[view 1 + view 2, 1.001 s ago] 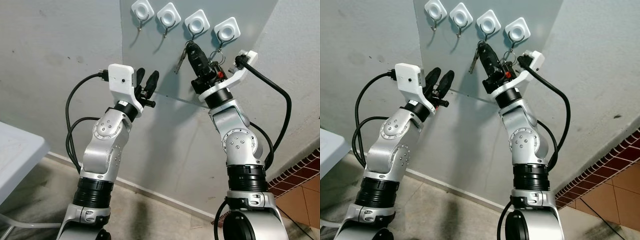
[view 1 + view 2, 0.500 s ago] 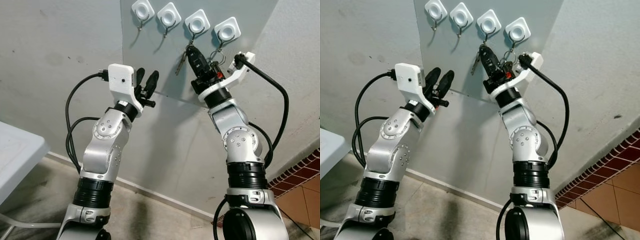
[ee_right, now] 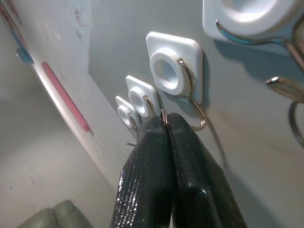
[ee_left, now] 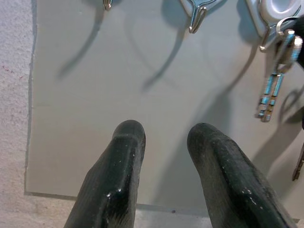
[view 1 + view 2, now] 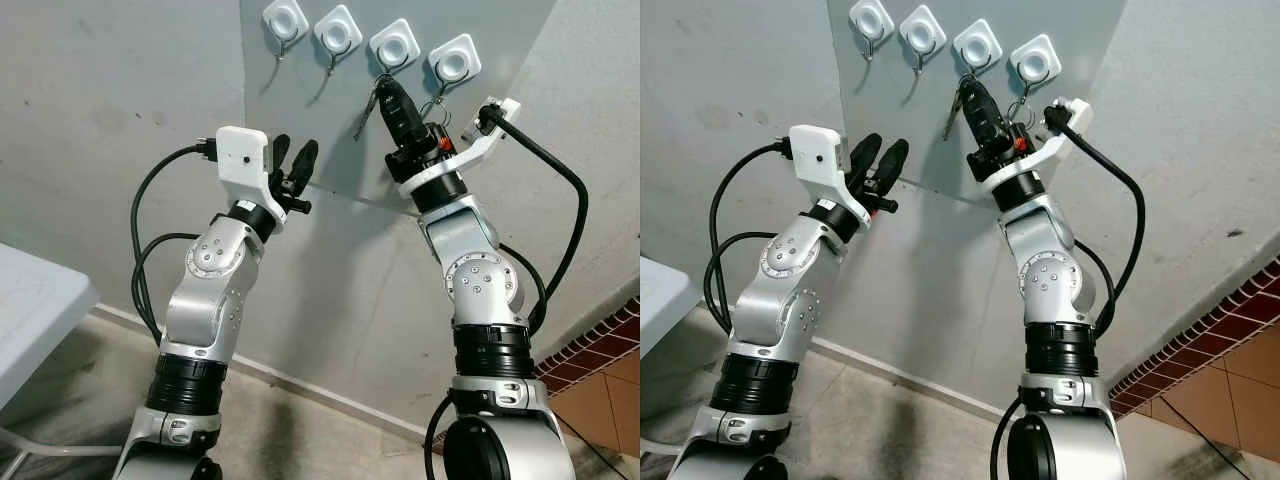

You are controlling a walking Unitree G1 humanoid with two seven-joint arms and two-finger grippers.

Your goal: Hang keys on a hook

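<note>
Nearest to us, the two silver arms rise from the bottom of the head views, elbows bent, forearms angled up toward the wall.

Left gripper: raised in front of the grey panel, below and left of the row of hooks. We see its two black fingers parted with a clear gap, nothing between them.

Right gripper: raised higher, tips just beneath the third hook counted from the left. We see its fingers pressed together in the right wrist view, a thin metal ring pinched at their tips close beside that hook's curved wire; whether the ring is over the wire we cannot tell.

Keys: a small silver bunch dangling by the third hook, just left of the right gripper's tips, against the panel.

Farther back, four white square hook bases, among them the first hook, second hook and fourth hook, sit in a row along the panel's upper part. A second ring hangs near the fourth hook.
</note>
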